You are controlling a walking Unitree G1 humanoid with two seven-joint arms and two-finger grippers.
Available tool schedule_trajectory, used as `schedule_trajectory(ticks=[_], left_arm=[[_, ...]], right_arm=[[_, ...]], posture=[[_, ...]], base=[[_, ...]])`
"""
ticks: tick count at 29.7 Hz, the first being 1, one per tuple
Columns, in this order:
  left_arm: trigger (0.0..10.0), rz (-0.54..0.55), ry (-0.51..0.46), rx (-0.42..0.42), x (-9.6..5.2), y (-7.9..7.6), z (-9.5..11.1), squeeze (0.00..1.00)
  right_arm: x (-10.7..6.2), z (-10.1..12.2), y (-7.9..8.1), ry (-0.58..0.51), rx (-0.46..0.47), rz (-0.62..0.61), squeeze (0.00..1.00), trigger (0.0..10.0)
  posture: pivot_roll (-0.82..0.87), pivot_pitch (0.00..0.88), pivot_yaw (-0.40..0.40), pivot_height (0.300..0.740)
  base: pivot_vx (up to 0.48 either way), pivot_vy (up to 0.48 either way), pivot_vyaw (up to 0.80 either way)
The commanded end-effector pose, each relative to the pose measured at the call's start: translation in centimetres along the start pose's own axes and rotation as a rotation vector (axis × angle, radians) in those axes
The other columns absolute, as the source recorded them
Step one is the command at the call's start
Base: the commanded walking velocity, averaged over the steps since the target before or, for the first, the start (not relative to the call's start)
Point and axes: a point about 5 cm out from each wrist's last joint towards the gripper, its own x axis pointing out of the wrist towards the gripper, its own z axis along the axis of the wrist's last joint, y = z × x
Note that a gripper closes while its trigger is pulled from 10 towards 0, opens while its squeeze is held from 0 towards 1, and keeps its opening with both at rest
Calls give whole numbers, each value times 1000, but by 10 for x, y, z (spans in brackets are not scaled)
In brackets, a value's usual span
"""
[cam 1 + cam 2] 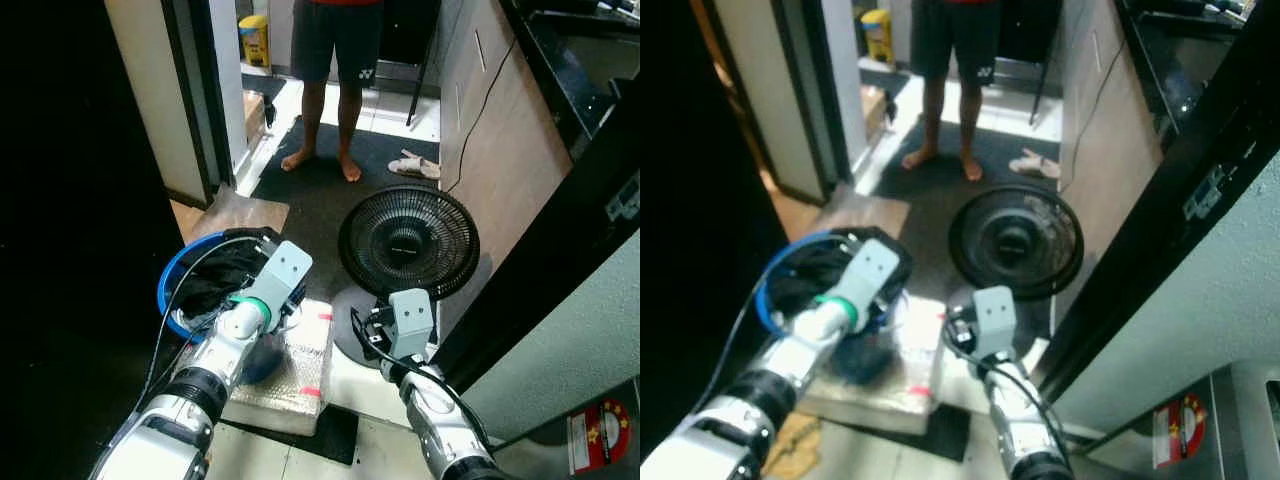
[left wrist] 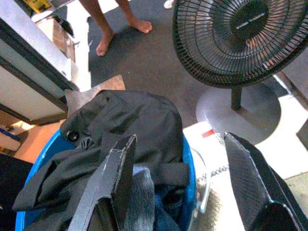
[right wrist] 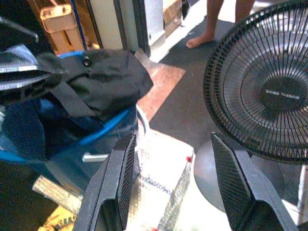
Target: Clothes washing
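dark crumpled clothes [image 1: 225, 268] heap in the round blue plastic basket [image 1: 170, 282] on a white wrapped slab, left of the black floor fan [image 1: 407, 243]. our left hand [image 2: 180, 185] hangs just above the pile, fingers spread wide and holding nothing, so we judge it the nearer one; the garments lie straight ahead and below it. our right hand [image 3: 175, 185], also open and empty, sits over the white wrapped slab [image 1: 295, 365], beside the basket, with the clothes off to its left.
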Motion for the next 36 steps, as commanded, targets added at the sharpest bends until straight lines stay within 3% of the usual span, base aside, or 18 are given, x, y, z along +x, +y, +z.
schedule_trajectory(ticks=[1,7,11,17,35,36], left_arm=[[10000,5,47,2,-1,-3,-11,0],[10000,68,82,-15,-2,10,-17,0],[10000,160,86,-31,-3,34,-13,0],[10000,190,118,-8,-8,51,-21,0],[10000,94,198,36,-19,29,-55,0],[7922,93,198,34,-19,28,-56,0]], right_arm=[[-2,-7,3,25,-4,5,0,10000],[-2,-8,6,29,-4,19,0,10000],[-1,-8,7,30,-5,23,0,10000],[0,-8,8,32,-5,28,0,10000],[0,-9,8,30,-4,29,0,10000],[0,-9,8,29,-3,28,0,10000]], posture=[[0,193,11,740],[1,195,7,740],[4,197,3,740],[4,197,3,740],[8,213,-6,740],[8,212,-5,740]], base=[[0,0,0],[0,0,0],[0,0,0],[0,0,0],[0,0,0],[0,0,0]])
